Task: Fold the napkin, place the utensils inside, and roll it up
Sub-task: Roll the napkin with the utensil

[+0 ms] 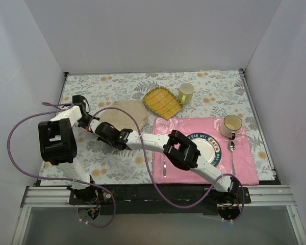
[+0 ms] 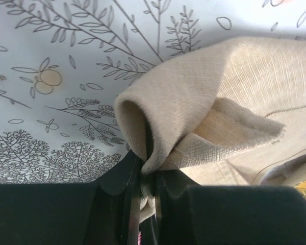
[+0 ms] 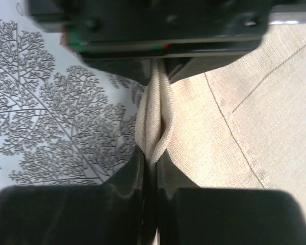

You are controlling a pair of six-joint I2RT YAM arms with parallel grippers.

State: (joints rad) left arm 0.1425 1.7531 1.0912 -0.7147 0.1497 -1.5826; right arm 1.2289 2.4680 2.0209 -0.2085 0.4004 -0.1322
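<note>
Beige-tan cloth pinched from two sides: the napkin [image 1: 128,113] lies rumpled on the floral tablecloth [image 1: 214,84], left of centre and clear of the pink placemat [image 1: 194,125]. Its far right corner sits just beside a small yellow checked cloth [image 1: 163,101].

The left gripper [image 2: 145,166] comes in from the napkin's left side. Its black fingers are closed on a rolled-over edge, and the fabric curls up and over them in a soft hump. The right arm stretches from its base at the near right, across the placemat, to the napkin's near edge. There the right gripper [image 3: 152,158] is clamped tight on a narrow upright pleat of the same cloth, with the tree-printed tablecloth showing to one side in the wrist view.

The cutlery stays on the placemat, well apart from the napkin. A spoon [image 1: 232,153] lies lengthwise to the right of the plate [image 1: 214,145], and a second utensil [image 1: 164,166] lies near the mat's left edge — too small to tell its kind.

The right arm hides part of the dark-rimmed plate. A cup [image 1: 232,125] stands at the placemat's far right, and a pale mug [image 1: 186,92] sits on the tablecloth just beside the yellow cloth.
</note>
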